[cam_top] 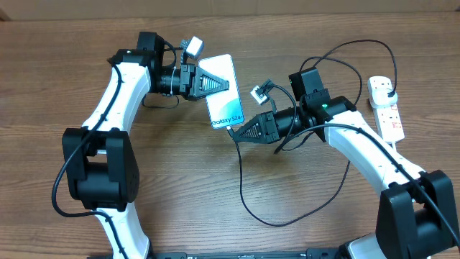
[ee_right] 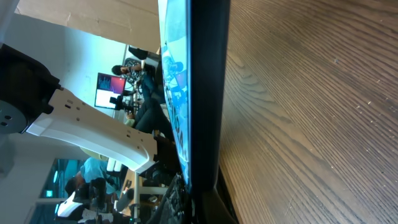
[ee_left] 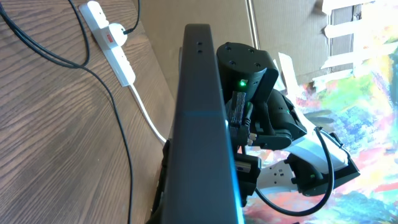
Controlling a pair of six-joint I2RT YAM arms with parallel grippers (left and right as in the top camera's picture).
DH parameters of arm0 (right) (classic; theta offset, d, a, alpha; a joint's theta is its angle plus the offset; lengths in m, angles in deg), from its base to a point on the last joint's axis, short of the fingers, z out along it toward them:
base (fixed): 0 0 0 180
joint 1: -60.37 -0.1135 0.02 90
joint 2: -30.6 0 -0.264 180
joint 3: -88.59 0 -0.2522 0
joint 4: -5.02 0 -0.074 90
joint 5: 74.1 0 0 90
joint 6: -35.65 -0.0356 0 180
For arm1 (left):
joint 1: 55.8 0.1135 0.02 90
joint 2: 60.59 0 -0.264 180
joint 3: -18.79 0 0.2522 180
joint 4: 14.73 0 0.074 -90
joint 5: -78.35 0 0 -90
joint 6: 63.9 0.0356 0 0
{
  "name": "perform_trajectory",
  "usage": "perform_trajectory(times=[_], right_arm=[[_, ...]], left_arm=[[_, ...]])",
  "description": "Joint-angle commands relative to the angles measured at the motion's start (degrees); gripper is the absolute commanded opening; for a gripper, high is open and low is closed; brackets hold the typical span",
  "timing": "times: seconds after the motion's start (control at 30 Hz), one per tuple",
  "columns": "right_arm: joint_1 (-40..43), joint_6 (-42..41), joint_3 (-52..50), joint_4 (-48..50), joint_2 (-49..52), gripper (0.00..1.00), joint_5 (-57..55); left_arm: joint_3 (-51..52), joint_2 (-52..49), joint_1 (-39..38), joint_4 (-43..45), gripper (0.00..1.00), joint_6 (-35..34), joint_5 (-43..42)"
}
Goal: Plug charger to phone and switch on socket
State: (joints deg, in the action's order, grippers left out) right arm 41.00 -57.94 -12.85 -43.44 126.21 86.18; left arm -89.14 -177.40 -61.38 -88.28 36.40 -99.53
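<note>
Between the fingers of my left gripper [cam_top: 215, 83] sits the slim rectangular smartphone with a light blue screen and dark frame [cam_top: 224, 97]. The jaws are clenched on one long edge, and the screen faces up. Its long axis runs across my left fingertips, from the far side of the table to the near side and leaning slightly. The end printed with dark "Galaxy" text points straight at my right gripper [cam_top: 241, 132]. In the left wrist view I see only its dark frame edge-on. The phone clears the brown wood-grain table [cam_top: 180, 187].

My right jaws are clenched too, just short of that near short edge, holding the cable's plug. The long thin black charger cable [cam_top: 241, 183] comes out from right under them. The connector tip itself is hidden, so I cannot tell whether it is seated.

From my right fingertips the cable drops away, loops wide over open wood, and climbs behind my right arm to the white elongated power strip [cam_top: 388, 115]. The strip lies well apart, out beyond my right wrist. Bare wood lies open on the near side of both grippers. Only a narrow gap separates my two sets of fingers.
</note>
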Motion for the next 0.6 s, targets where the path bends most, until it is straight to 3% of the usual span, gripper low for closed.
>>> perform_trajectory(times=[0.0, 0.37, 0.57], right_arm=[[0.79, 0.39, 0.13, 1.03, -1.31, 0.04, 0.37], [0.74, -6.95, 0.13, 6.29, -1.31, 0.04, 0.31], [0.74, -8.44, 0.13, 6.86, -1.31, 0.04, -0.98]], left_arm=[[-0.85, 0.35, -0.33, -0.11, 0.04, 0.79, -2.69], [-0.87, 0.35, -0.33, 0.33, 0.04, -2.05, -2.67], [-0.87, 0.35, -0.33, 4.33, 0.04, -7.91, -2.67]])
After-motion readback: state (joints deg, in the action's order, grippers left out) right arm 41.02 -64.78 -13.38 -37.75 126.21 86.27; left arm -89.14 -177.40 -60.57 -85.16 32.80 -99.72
